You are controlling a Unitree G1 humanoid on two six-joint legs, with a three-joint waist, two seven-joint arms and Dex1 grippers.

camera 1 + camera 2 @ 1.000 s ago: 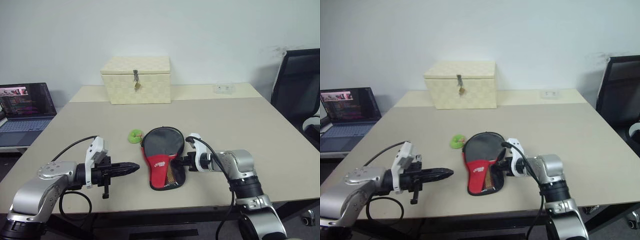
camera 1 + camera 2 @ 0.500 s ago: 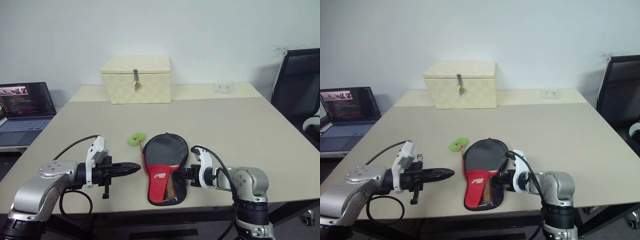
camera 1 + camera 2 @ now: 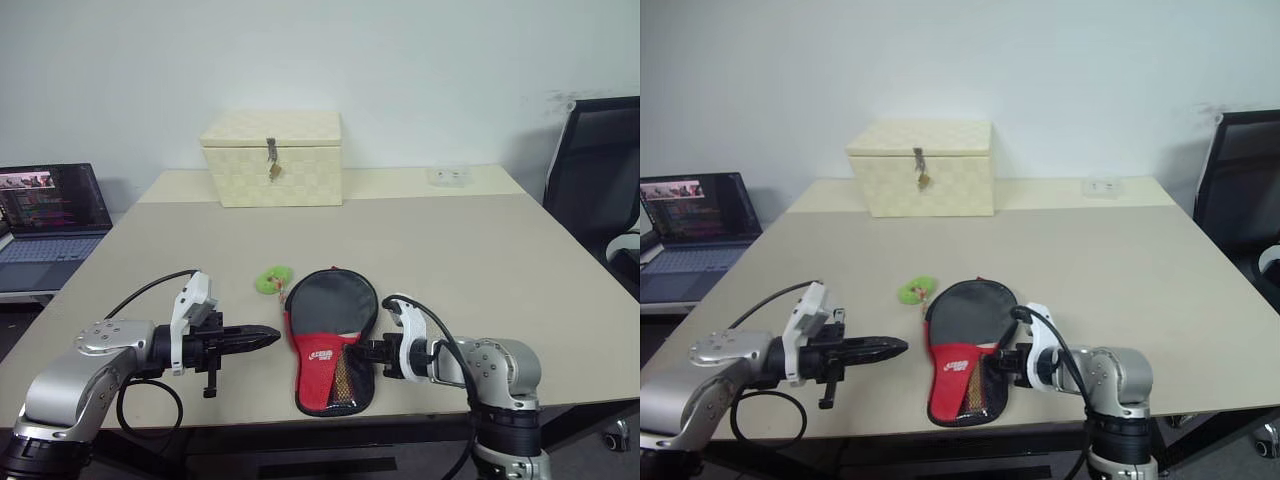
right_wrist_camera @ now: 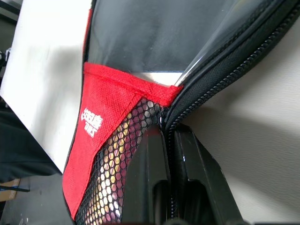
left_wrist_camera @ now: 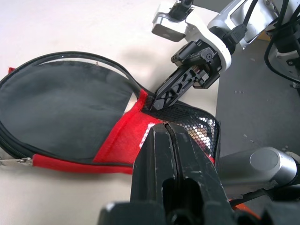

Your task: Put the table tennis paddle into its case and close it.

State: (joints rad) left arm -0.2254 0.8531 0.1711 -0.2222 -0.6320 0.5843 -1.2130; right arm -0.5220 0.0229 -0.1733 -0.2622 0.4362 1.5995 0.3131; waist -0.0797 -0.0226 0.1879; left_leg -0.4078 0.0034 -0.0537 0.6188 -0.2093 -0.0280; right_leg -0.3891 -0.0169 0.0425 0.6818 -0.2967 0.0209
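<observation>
The case point(image 3: 333, 305), black fabric with a red panel, white logo and mesh pocket, lies flat near the table's front edge. Its zip point(image 4: 220, 61) stands open along the right side. My right gripper point(image 3: 363, 348) is shut on the case's zip edge, where the red panel meets the mesh point(image 4: 123, 154); its fingers point(image 5: 174, 88) touch that edge. The left gripper point(image 3: 268, 337) is shut and empty, hovering just left of the case and pointing at it. The table tennis paddle is hidden; something light brown shows through the mesh point(image 5: 199, 133).
A small green object point(image 3: 270, 279) lies just behind the case on its left. A cream woven box point(image 3: 272, 158) with a metal latch stands at the back. A laptop point(image 3: 48, 215) sits far left, a black office chair point(image 3: 598, 170) far right. The table's front edge point(image 3: 330, 418) is close below the case.
My right gripper drew back toward the table's front edge, and the case slid and turned slightly with it. The left gripper stayed still.
</observation>
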